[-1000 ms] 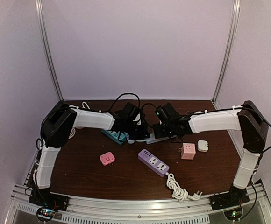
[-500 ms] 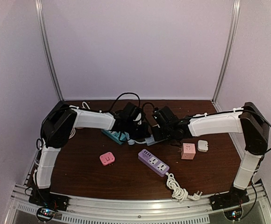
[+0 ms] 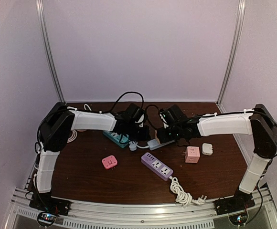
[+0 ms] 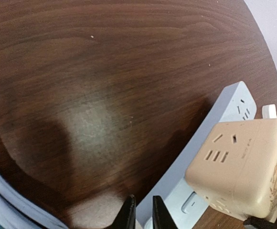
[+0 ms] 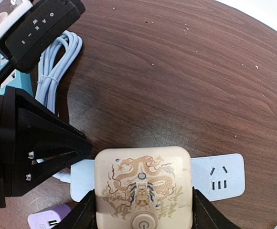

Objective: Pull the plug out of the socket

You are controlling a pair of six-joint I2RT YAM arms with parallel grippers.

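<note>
Beige cube plug (image 5: 143,183) sits clamped by its sides in the right gripper (image 5: 142,206) over the pale power strip (image 5: 222,176), presumably for a straight pull, while the left gripper (image 4: 143,215) at the strip's end, jaws a sliver apart, looks like a hold-down, though I can't tell if it grips anything.

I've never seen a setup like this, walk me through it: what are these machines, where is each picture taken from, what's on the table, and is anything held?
Two white robot arms stand on a brown wooden table. The wide picture looks down from above; the other two come from wrist cameras. The right gripper is closed on a cream cube adapter with a dragon print, sitting at a pale blue power strip. The left gripper has its fingers close together beside that strip; whether it pinches anything I can't tell. Also there: a purple power strip, a teal power strip, a pink cube adapter, a small white adapter.
</note>
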